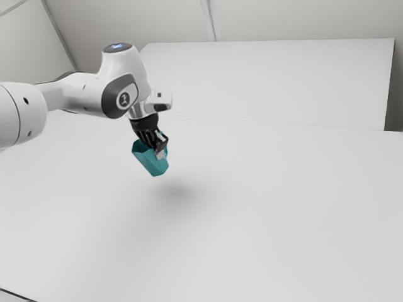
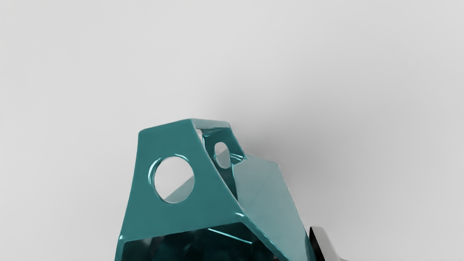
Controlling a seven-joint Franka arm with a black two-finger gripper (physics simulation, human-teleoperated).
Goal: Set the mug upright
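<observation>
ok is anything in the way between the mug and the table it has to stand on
Nothing visible is. The hand holds the mug tilted above the table, and its shadow falls on the surface below, with only air between.

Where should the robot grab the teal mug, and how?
I'd pinch the mug by its flat side walls, coming from above, at the open end. Flat walls should suit the tool, and the mouth tilts upward; the handle juts out and has holes.
</observation>
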